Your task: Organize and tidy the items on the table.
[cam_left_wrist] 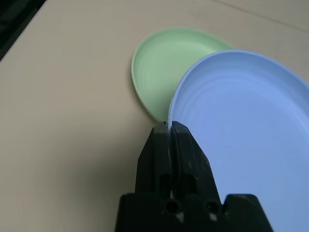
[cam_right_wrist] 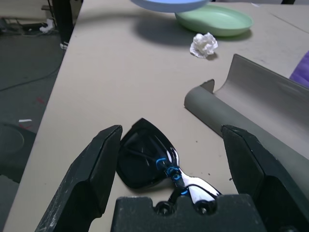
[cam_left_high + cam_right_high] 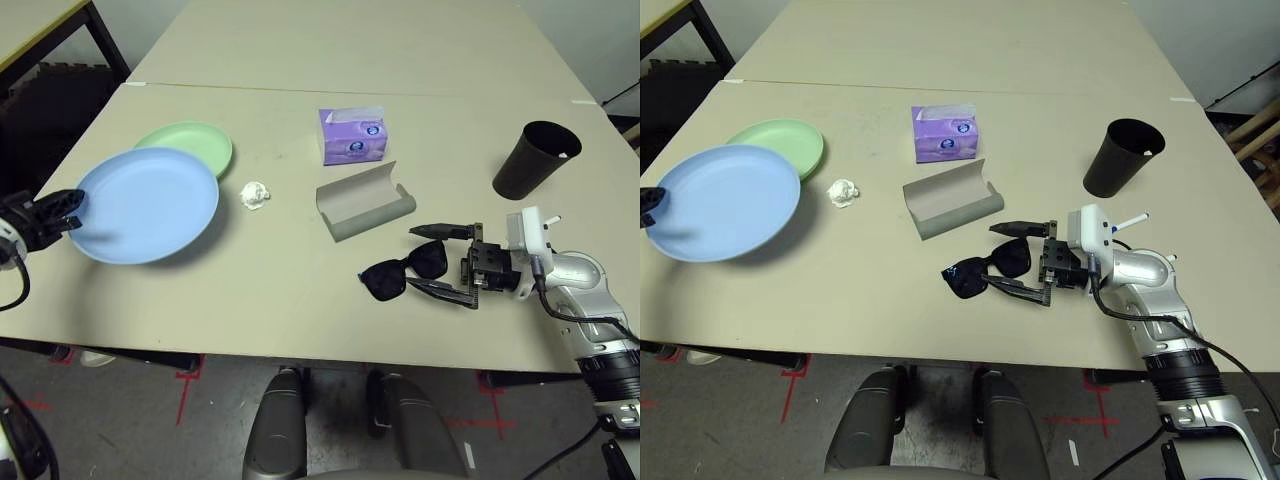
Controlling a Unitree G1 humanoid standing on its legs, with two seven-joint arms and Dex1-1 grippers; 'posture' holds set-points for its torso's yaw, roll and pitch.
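Tabletop (image 3: 300, 300): one plate (image 3: 190, 142) far left, second plate (image 3: 145, 205) overlapping its near edge. Tissue wad (image 3: 256, 194) just right of them. Tissue box (image 3: 352, 136) behind glasses case (image 3: 365, 202). Sunglasses (image 3: 404, 270) nearest. Cup (image 3: 535, 160) far right.

no readable text, label, brand or number anywhere. some pale print on the front of the purple tissue box (image 3: 353, 136), too small to make out. red tape marks on the floor (image 3: 186, 378) beneath the table's near edge, corner shapes only, no letters or figures.
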